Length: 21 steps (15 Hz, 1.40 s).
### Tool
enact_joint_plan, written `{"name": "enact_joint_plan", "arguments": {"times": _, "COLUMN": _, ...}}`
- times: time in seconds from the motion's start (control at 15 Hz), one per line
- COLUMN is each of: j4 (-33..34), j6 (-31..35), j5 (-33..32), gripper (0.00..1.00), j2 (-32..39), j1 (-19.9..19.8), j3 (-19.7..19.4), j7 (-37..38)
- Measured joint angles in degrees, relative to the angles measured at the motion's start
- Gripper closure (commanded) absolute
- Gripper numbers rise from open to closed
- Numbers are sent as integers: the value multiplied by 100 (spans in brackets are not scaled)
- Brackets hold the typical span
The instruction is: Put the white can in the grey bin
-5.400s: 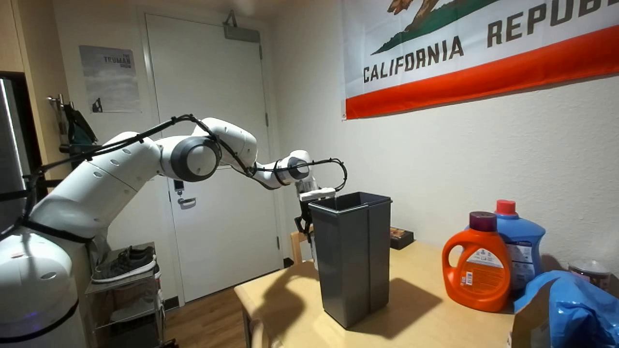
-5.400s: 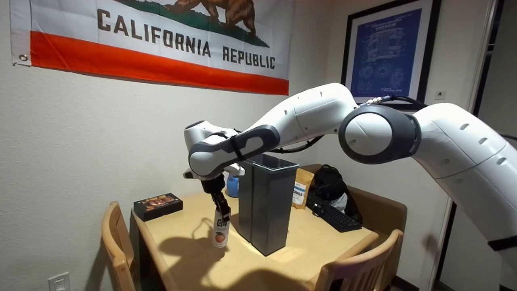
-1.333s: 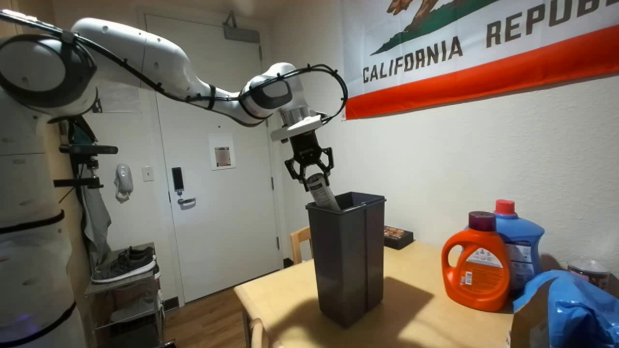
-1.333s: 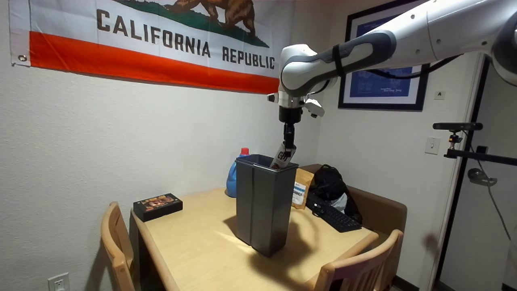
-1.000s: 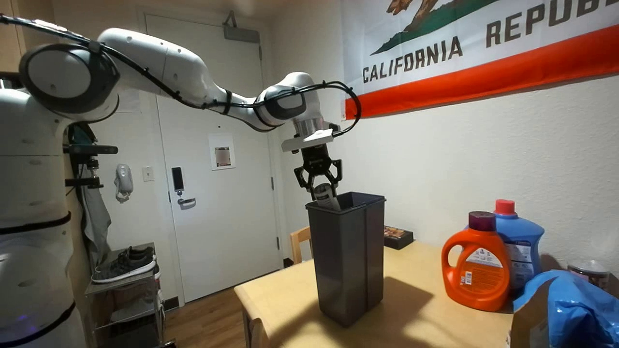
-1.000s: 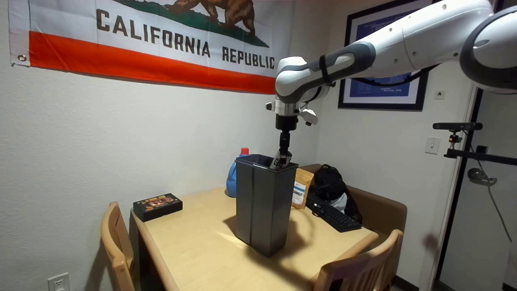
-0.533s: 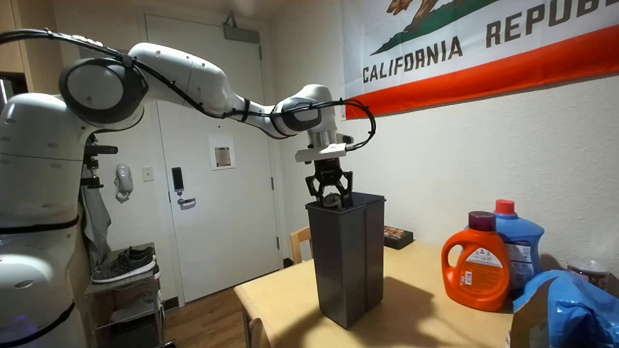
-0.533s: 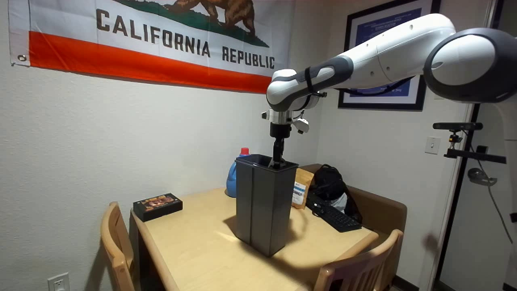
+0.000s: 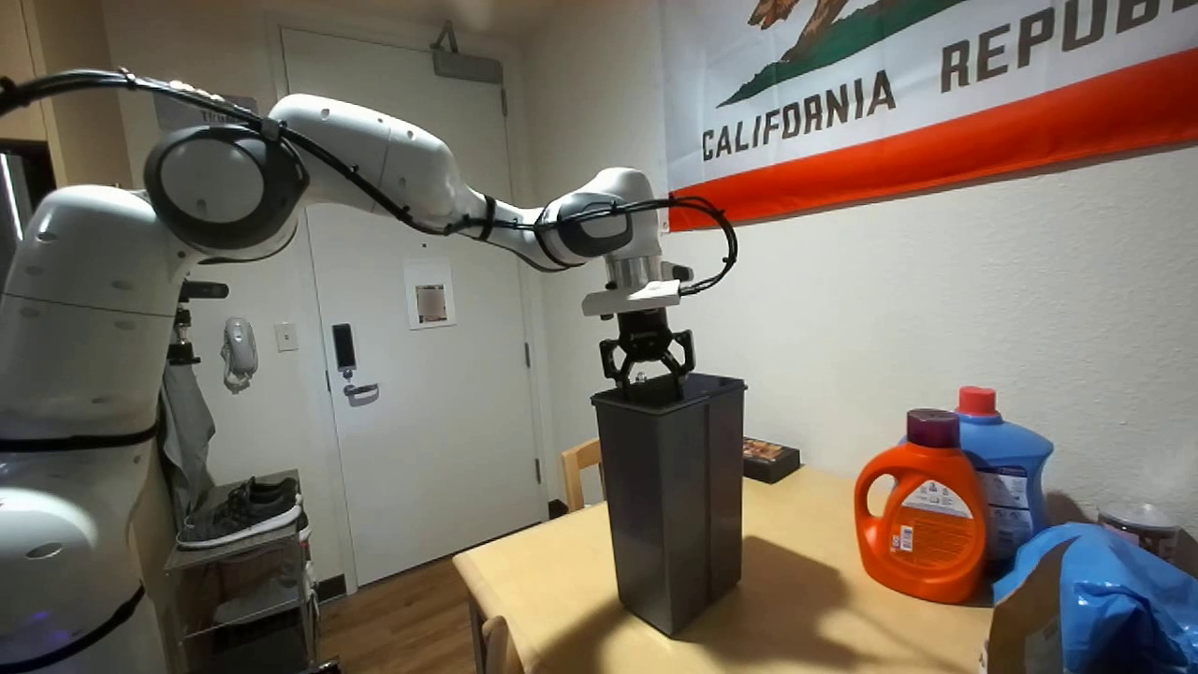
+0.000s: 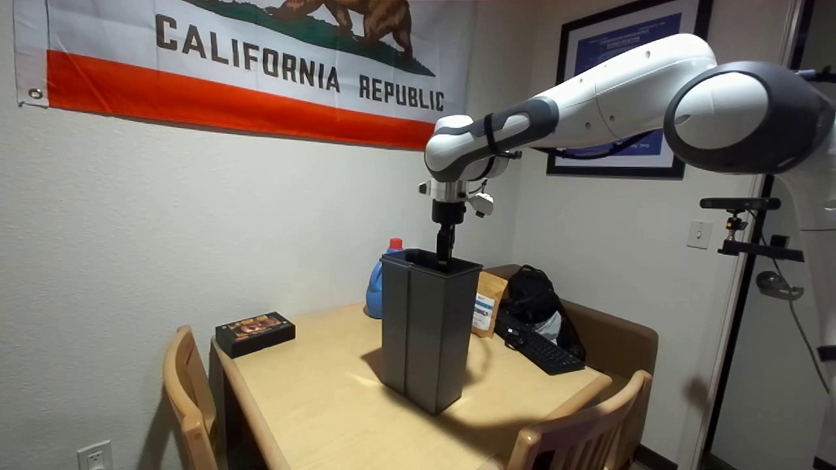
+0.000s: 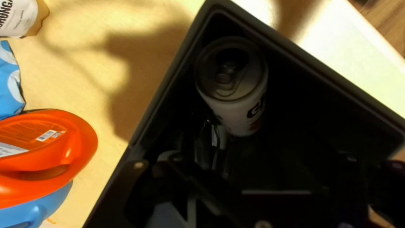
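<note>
Wrist view shows white can (image 11: 232, 88), lettering partly hidden, inside grey bin (image 11: 172, 76), pincer (image 9: 652, 386) spread.

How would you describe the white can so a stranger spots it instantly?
On the pale table stands a tall dark grey bin, open at the top. Look down inside, near one corner, for the white can with its ring-pull end up. Unlike the orange jug outside, it is a handleless cylinder with dark lettering.

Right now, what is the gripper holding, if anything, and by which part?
Nothing is held: the gripper is open, the white can loose inside the grey bin.
</note>
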Motion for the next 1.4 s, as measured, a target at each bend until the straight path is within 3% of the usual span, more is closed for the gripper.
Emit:
{"name": "enact_joint_plan", "arguments": {"times": 0.53, "j4": 117, "j6": -33, "j5": -16, "gripper": 0, "j2": -123, "j1": 2, "j3": 14, "j7": 95}}
{"name": "enact_joint_plan", "arguments": {"times": 0.93, "j4": -227, "j6": -22, "j5": -135, "gripper": 0, "j2": -989, "j1": 59, "j3": 108, "j7": 120}}
{"name": "enact_joint_plan", "arguments": {"times": 1.4, "j4": -1028, "j6": -14, "j5": -752, "gripper": 0, "j2": -1997, "j1": 673, "j3": 608, "j7": 119}}
